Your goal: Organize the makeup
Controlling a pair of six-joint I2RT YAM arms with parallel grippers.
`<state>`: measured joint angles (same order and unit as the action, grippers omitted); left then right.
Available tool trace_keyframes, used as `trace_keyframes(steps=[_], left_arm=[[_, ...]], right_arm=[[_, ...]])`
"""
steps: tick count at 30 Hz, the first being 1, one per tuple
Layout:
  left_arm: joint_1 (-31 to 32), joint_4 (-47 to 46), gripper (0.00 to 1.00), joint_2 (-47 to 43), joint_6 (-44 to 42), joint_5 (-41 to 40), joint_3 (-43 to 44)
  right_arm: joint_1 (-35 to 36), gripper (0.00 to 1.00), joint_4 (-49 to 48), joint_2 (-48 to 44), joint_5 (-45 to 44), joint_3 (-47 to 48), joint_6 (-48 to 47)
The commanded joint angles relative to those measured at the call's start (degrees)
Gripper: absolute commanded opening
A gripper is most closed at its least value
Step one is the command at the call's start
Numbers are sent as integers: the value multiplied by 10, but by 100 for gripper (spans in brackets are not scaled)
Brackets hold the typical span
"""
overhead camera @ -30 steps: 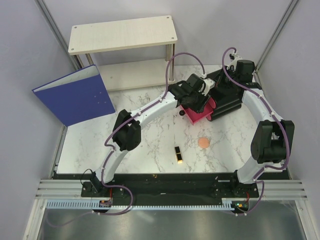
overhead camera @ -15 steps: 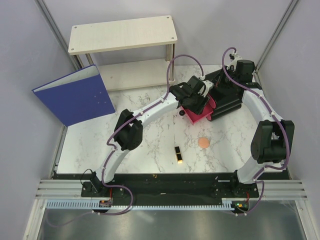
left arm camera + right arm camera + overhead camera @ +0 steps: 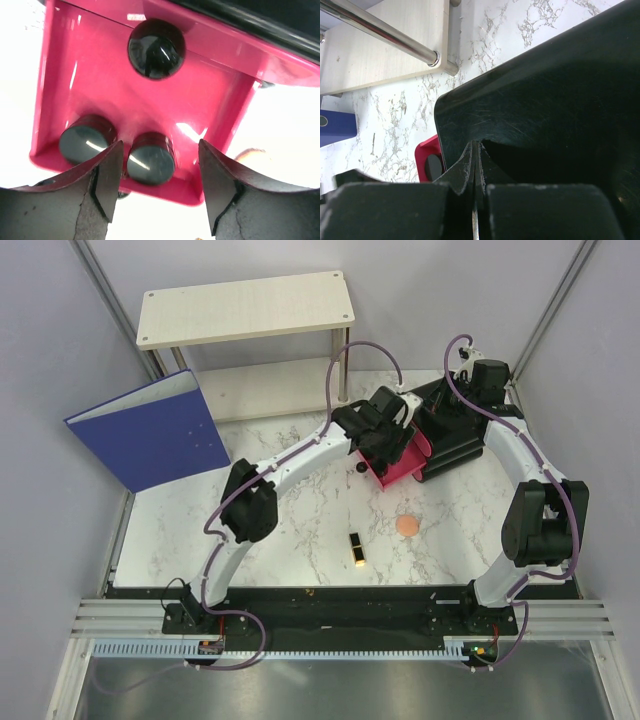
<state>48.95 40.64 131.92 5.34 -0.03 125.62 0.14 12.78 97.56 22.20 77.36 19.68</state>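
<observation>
Black and round-topped: two dark caps [image 3: 87, 142] side by side at the near wall of the pink drawer [image 3: 60, 75], touching or nearly so. A glossy round black piece [image 3: 156, 48] farther back in the same drawer, apart from them.

Out on the marble table [image 3: 250, 500], well apart from the drawer: black-and-gold lipstick [image 3: 356, 549] lying flat, round peach puff [image 3: 407, 525] near it, to the right and a little farther back.

Over the drawer's near wall, left gripper [image 3: 160, 150] spread wide, holding nothing, one of the caps showing between its fingers in the wrist view.

Drawer sticking out at an angle from the black organizer box [image 3: 455, 440] at the far right of the table.

At that box's rim, right gripper [image 3: 474, 167] with fingertips pressed together. Cannot tell whether the box wall sits pinched between them.

Farther off: blue binder [image 3: 150, 430] leaning at the left, pale wooden shelf [image 3: 245, 305] at the back.
</observation>
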Motion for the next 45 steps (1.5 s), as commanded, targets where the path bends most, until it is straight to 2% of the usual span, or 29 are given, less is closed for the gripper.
trace_keyframes(steps=[1, 2, 6, 14, 17, 22, 28, 39, 45], left_arm=[[14, -5, 66, -97, -17, -8, -24], [19, -6, 62, -104, -23, -5, -32], [61, -14, 56, -133, -48, -2, -107], [155, -21, 56, -112, -98, 19, -181], [169, -34, 57, -103, -98, 31, -201], [174, -61, 60, -87, -104, 23, -227], [174, -77, 64, -54, -104, 20, -218], [173, -84, 63, -5, -99, 2, -180], [173, -98, 59, -17, -96, -14, -187]], right_arm=[[2, 0, 270, 76, -68, -72, -38], [2, 0, 269, 76, -68, -74, -38], [2, 0, 267, 80, -68, -74, -38], [2, 0, 268, 82, -68, -74, -39], [2, 0, 268, 81, -68, -76, -39], [2, 0, 269, 77, -68, -80, -39], [3, 0, 270, 72, -71, -85, -39], [3, 0, 291, 62, -90, -88, -52], [3, 0, 295, 56, -92, -90, -47]])
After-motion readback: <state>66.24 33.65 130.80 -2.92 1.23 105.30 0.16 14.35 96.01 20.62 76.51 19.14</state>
